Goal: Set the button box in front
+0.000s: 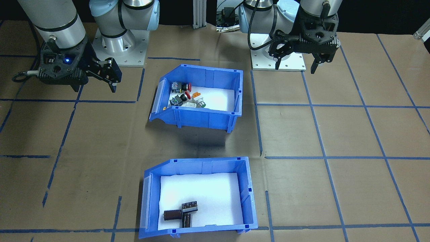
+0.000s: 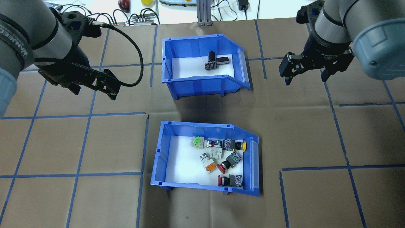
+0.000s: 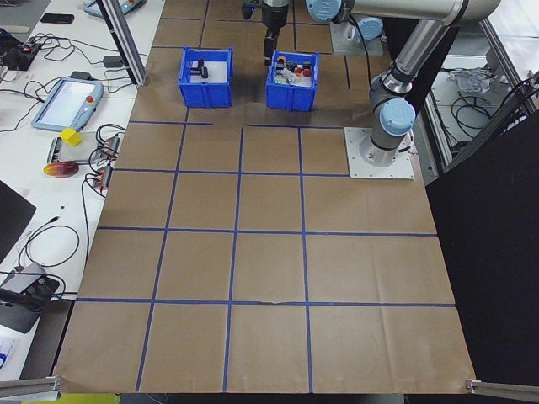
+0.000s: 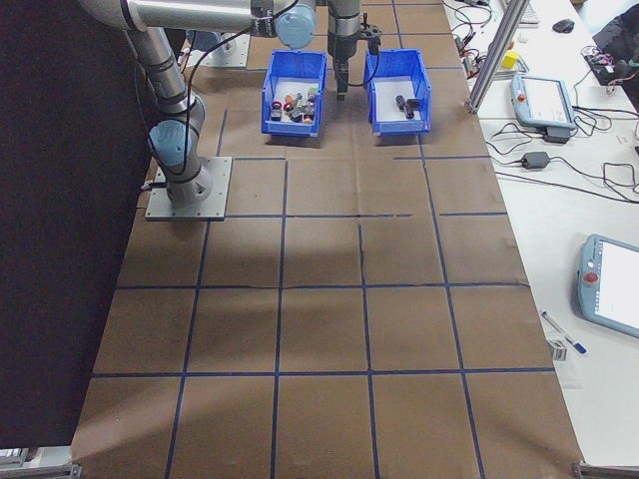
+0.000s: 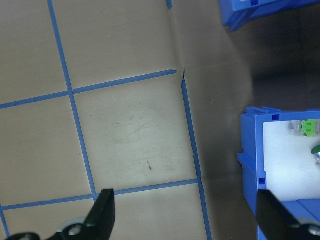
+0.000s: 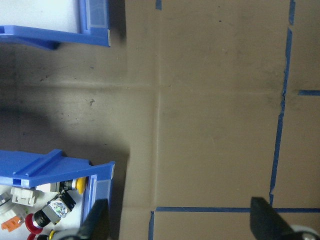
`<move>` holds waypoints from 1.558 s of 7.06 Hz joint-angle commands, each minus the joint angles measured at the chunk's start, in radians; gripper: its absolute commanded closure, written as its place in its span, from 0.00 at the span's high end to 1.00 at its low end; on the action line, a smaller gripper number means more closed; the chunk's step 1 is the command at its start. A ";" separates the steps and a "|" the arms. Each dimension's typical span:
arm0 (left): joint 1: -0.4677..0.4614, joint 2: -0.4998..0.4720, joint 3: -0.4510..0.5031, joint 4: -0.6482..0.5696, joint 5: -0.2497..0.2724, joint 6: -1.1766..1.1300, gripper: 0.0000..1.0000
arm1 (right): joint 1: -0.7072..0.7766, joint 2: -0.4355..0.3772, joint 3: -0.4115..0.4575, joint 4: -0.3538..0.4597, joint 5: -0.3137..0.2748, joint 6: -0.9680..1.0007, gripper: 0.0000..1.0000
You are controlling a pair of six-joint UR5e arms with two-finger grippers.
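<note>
The button box (image 2: 205, 158) stands on the desk (image 2: 95, 142) on the side near the robot, between the two arms. The second blue box (image 2: 202, 61), with the dark cylinders, stands beyond it on the far side, well apart. Both end effectors hang above the desk with the jaws released and nothing between them: the left end effector (image 2: 95, 87) to the left of the boxes, the right end effector (image 2: 305, 74) to the right.

The button box looks like stiff moulded plastic, so I judge its walls will not bend under a grasp. It seems rather light, but the switches (image 2: 221, 158) lie loose on the white foam (image 2: 180, 164) and will probably slide or roll if the box tilts. A good place to hold is the top edge of one straight side wall, or the tall back wall on the left. The low sloped front on the right is a weaker hold. Sliding it flat is probably safer than lifting.
</note>
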 commanded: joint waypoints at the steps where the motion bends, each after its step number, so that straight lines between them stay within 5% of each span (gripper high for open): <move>1: 0.002 0.008 -0.012 0.000 0.001 -0.008 0.99 | 0.003 0.021 -0.002 -0.011 0.000 -0.285 1.00; 4: 0.000 0.013 -0.014 0.011 0.003 -0.277 0.99 | 0.024 0.170 -0.162 -0.007 0.000 -0.474 1.00; 8: -0.031 0.060 -0.086 0.003 -0.011 -1.035 0.99 | 0.250 0.434 -0.446 -0.056 0.000 -0.841 1.00; 11: -0.070 0.219 -0.304 0.018 -0.147 -1.558 0.99 | 0.376 0.593 -0.577 -0.056 0.008 -0.996 1.00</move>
